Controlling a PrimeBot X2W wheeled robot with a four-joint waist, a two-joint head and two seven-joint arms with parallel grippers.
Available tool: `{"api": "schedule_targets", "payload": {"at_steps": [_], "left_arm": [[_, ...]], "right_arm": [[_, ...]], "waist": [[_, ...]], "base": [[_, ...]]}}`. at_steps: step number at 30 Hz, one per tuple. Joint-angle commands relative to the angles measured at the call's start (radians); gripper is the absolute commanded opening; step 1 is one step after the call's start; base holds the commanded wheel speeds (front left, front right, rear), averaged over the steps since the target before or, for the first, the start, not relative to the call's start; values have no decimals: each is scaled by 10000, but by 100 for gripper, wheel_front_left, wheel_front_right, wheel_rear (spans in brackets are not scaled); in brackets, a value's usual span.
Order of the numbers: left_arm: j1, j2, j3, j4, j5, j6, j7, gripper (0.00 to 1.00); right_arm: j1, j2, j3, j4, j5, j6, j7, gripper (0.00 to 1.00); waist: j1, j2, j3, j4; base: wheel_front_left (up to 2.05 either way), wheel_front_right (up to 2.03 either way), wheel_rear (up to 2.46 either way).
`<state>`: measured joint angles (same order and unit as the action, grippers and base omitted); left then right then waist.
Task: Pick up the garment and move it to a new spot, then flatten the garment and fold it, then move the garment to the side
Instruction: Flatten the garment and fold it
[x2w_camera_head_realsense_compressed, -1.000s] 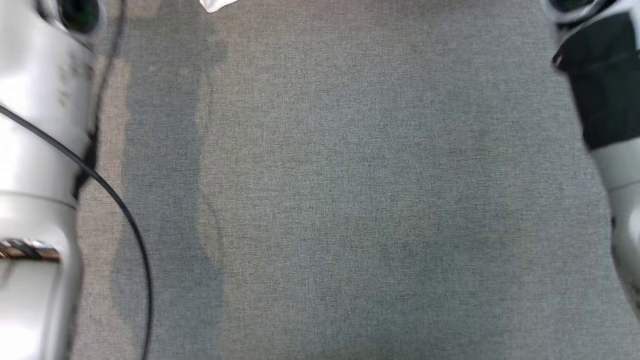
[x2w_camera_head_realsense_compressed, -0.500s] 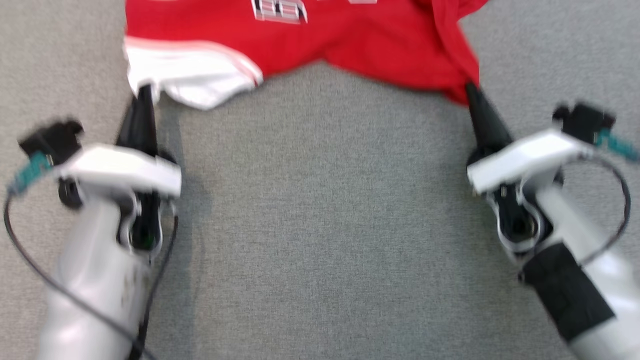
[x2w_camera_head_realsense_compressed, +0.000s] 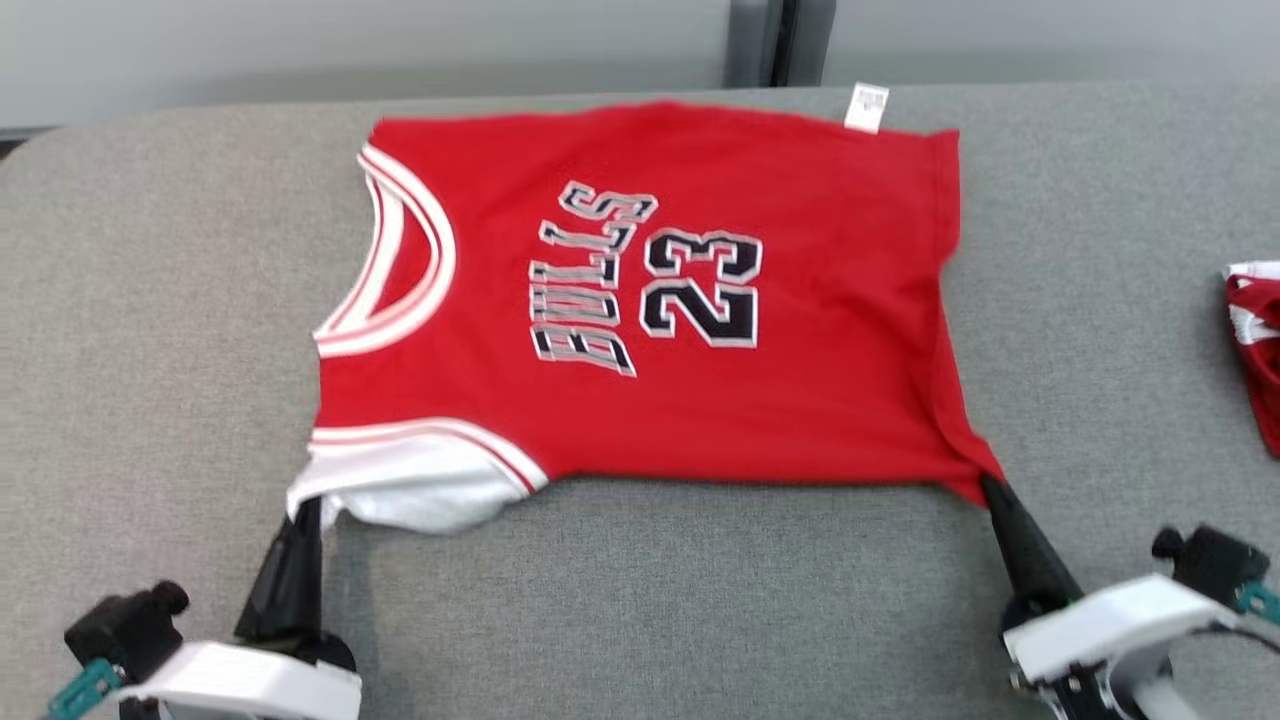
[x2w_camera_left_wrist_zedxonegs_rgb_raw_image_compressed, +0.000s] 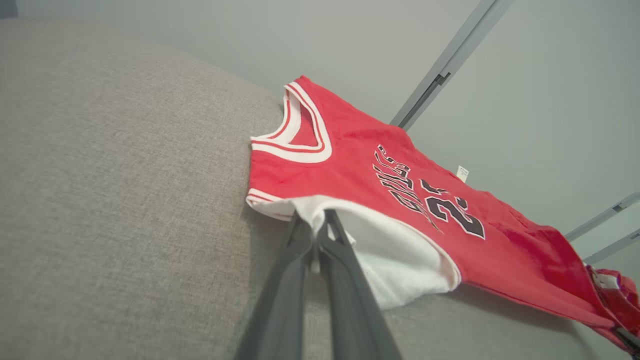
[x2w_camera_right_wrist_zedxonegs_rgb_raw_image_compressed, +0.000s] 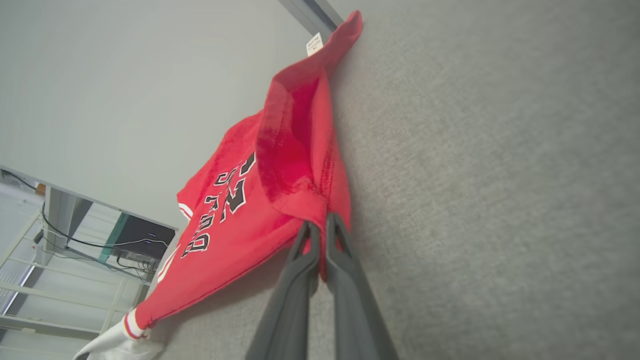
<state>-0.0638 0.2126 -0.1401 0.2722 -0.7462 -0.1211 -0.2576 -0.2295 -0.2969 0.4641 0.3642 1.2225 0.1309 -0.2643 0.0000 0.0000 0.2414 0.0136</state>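
Closest to the robot, the left gripper (x2w_camera_head_realsense_compressed: 308, 515) is clenched on the white-lined shoulder corner of the garment (x2w_camera_head_realsense_compressed: 830, 350). The right gripper (x2w_camera_head_realsense_compressed: 992, 492) is pinched on the near hem corner, with cloth between its fingers. Half a second ago the head camera saw only the near edge. Now the camera has lifted and the whole jersey is in sight, while both grips are the same as before. So I judge that the moving is done and the flattening is in hand. Beyond the grippers the garment lies spread, print upward, on the grey table (x2w_camera_head_realsense_compressed: 640, 600), with its label (x2w_camera_head_realsense_compressed: 866, 107) at the far edge. Another red cloth (x2w_camera_head_realsense_compressed: 1255, 340) lies well apart on the right.
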Motion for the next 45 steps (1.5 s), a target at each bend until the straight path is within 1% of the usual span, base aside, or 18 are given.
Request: {"api": "schedule_targets", "payload": {"at_steps": [1,12,16,20,25,29,31,33,34,39,42,45], "left_arm": [[375,88,-31,-407,41,163,175,0],[3550,386,26,-3308,-115,1675,1487,0],[4393,505,121,-4187,-167,2058,1771,0],[4654,493,134,-4711,-153,2279,1901,0],[4624,532,179,-4920,-172,2363,1959,0],[4141,584,129,-4918,-158,2287,2022,0],[3793,632,90,-4922,-126,2225,2093,0],[3251,695,57,-4936,-112,2134,2177,0],[3251,695,57,-4936,-112,2134,2177,0],[1846,928,18,-4917,-140,1960,2601,0],[975,1085,-6,-4691,-89,1823,2752,0],[182,1081,4,-4347,-177,1707,2812,0]], "right_arm": [[445,-167,-99,-129,-149,-2,20,0],[3064,-489,-584,-678,-560,-2,166,0],[3907,-454,-908,-872,-617,-2,424,0],[4352,-356,-1323,-1124,-807,-2,722,0],[4489,-53,-1744,-1483,-899,-2,1200,0],[4369,191,-2028,-1827,-950,-2,1563,0],[4190,384,-2216,-2083,-742,-2,1773,0],[3989,533,-2415,-2313,-595,-2,2003,0],[3989,533,-2415,-2313,-595,-2,2003,0],[3177,799,-2852,-2853,-319,-1,2659,0],[2633,877,-3106,-2992,-478,-1,2959,0],[2100,932,-3289,-2985,-735,-1,3200,0]], "waist": [[0,0,-342,59],[0,0,-1411,300],[0,0,-1777,392],[0,0,-1916,429],[0,0,-1844,319],[0,0,-1567,280],[0,0,-1293,262],[0,0,-985,247],[0,0,-985,247],[0,0,-27,95],[0,0,440,72],[0,0,804,64]], "base": [[0,0,0],[0,0,0],[0,0,0],[0,0,0],[0,0,0],[0,0,0],[0,0,0],[0,0,0],[0,0,0],[0,0,0],[0,0,0],[0,0,0]]}}
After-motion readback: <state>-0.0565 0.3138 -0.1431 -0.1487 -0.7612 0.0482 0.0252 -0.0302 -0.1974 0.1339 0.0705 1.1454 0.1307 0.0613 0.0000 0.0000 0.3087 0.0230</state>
